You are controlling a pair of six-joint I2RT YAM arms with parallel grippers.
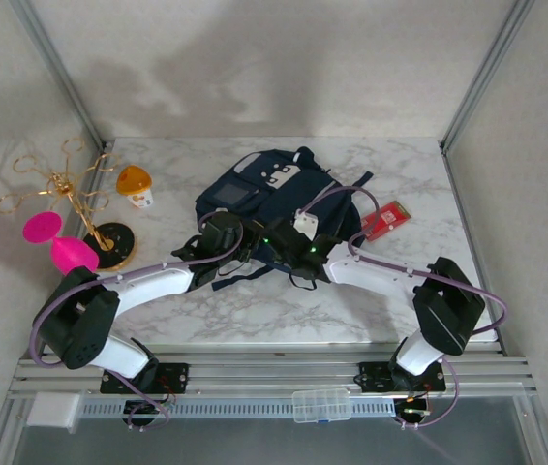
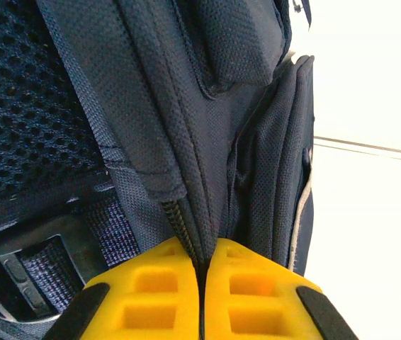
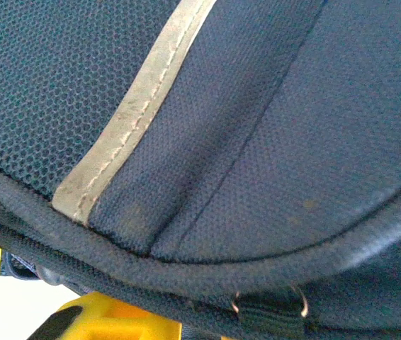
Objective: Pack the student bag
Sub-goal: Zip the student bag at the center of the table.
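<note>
The left gripper [image 2: 202, 283] pinches the student bag [image 2: 186, 106] at its zipper seam. Whether the right gripper [image 3: 44, 301] grips the piped rim, I cannot tell. Keep the seam taut and pull steadily.

Matt woven cloth student bag [image 3: 257, 142] on smooth marble-patterned table [image 1: 255, 312].

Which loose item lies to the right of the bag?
The flat red packet; the orange-topped cup, pink object and gold stand are all left of the student bag.
</note>
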